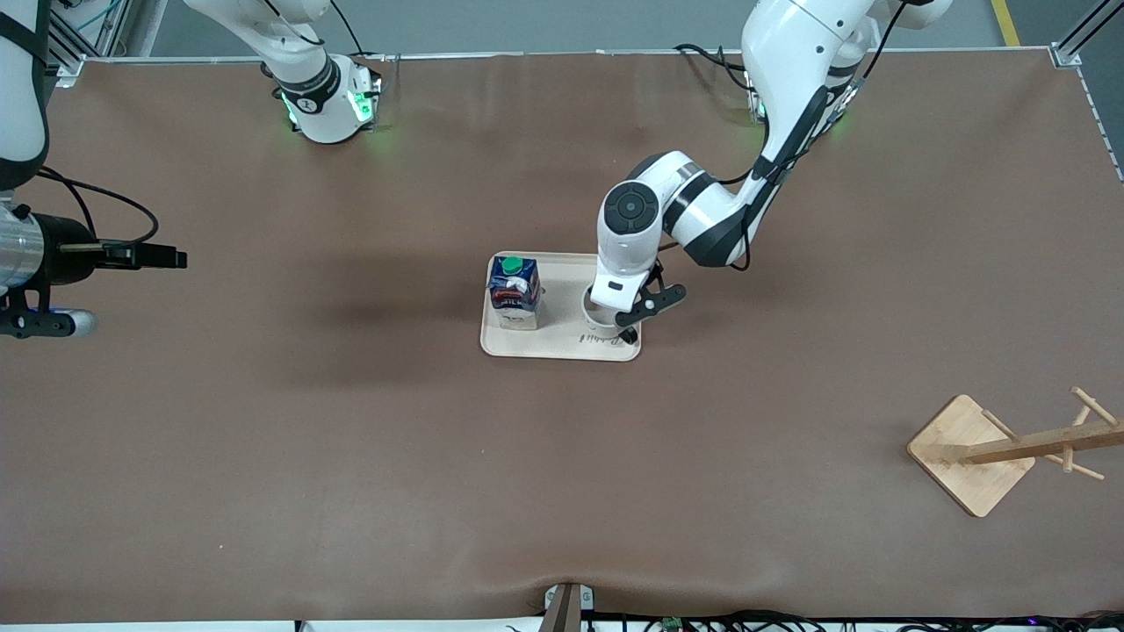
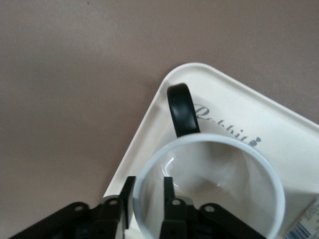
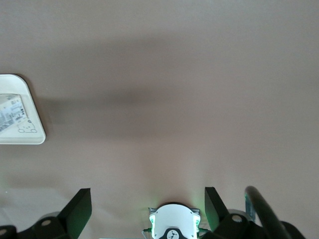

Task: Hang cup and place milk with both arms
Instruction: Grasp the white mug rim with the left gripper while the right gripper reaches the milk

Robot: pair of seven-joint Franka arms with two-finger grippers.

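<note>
The white cup [image 1: 598, 317] stands on a cream tray [image 1: 562, 348] mid-table, toward the left arm's end of the tray. My left gripper [image 1: 617, 328] is down on it. In the left wrist view, my left gripper [image 2: 148, 191] has one finger inside the cup's rim [image 2: 209, 144] and one outside, closing on the wall, with the black handle [image 2: 182, 109] pointing away. The dark blue milk [image 1: 514, 290] with a green cap stands upright on the same tray beside the cup. My right gripper [image 1: 171, 258] waits, open and empty, in the air over the right arm's end of the table [image 3: 147, 209].
A wooden cup rack [image 1: 1010, 449] on a square base stands near the front camera at the left arm's end. The tray's corner [image 3: 22, 137] shows in the right wrist view, as does the right arm's green-lit base [image 3: 174, 223]. Brown table all around.
</note>
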